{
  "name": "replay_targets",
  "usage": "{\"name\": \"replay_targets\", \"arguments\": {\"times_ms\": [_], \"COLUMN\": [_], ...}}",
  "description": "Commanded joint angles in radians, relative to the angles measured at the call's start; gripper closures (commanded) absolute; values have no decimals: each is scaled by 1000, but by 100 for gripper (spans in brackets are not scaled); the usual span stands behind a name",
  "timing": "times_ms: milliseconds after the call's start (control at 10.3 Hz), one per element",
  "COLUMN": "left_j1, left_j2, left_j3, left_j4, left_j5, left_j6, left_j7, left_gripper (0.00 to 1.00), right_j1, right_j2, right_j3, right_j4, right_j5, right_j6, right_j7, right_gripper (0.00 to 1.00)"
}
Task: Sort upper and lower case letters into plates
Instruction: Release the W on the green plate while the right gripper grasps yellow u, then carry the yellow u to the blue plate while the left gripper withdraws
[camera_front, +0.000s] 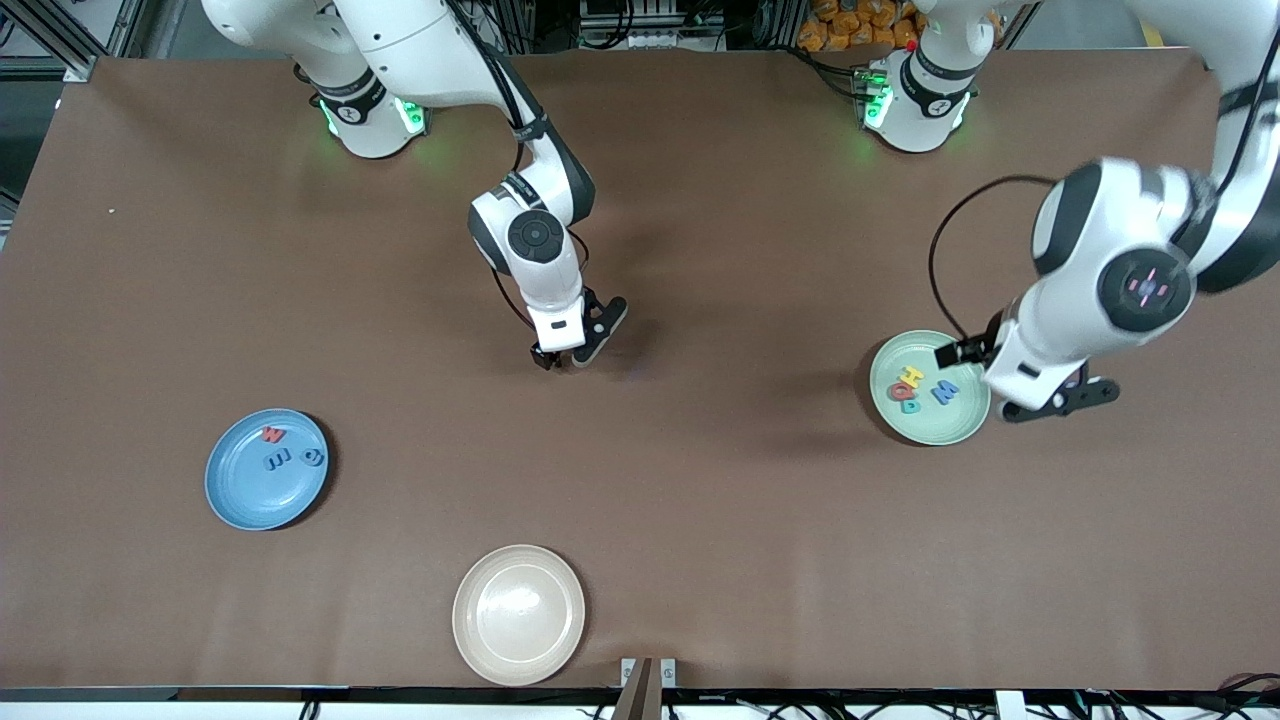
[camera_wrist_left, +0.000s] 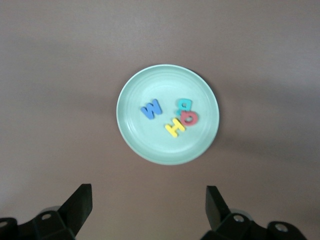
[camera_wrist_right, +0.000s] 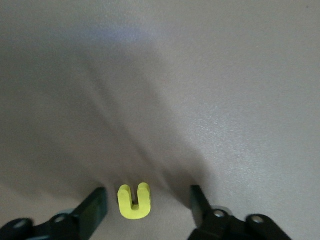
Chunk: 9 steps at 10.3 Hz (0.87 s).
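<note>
Remaining letter: one yellow letter, u-shaped, is seen lying flat on the bare table, between the fingers of the right hand; in the front view it is hidden under that hand.
Key relation: the letter sits directly below the right hand, in the gap between its two fingers, nearer one finger than the other; no contact with either finger can be made out. Its two prongs point away from the wrist camera.
Right hand: lowered to the table near its middle, fingers spread either side of the letter, nothing pinched yet.
Left hand: fingers spread wide and empty, held above the rim of the mint green plate at the left arm's end of the table.
Mint green plate contents: four letters are counted, a blue M, a yellow H, a red one and a teal one, the last three touching.
Blue plate: three letters lie in it, one red and two blue.
Cream plate: empty, nearest the front camera.
Nearer arm: the right, judged already in place for the pinch.
Judgement: closing should trap the letter across its width; being off-centre, it may slide first.
</note>
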Motion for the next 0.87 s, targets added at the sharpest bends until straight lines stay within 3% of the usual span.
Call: {"name": "replay_targets", "arguments": {"times_ms": [0,484,774], "left_j1": [5,-5,-133], "left_j2": [-73,-185,-242], "left_j3": [-12,6,163], "left_j4": [68,113,111], "left_j5": [-80,-105,-137], "left_j6": [-101,-130,-153], "left_j7": [38,182,227], "left_gripper": [0,0,0], "right_j1": [1,-13,-120], "right_j2": [6,-46,-97], "right_j3": [-4,-8,-10], "right_j4": [-4,0,16], "right_j5": [-5,-2,0], "right_j6": [6,-7,-8], "right_j7": [-2,12,6], "right_gripper": [100,100,100]}}
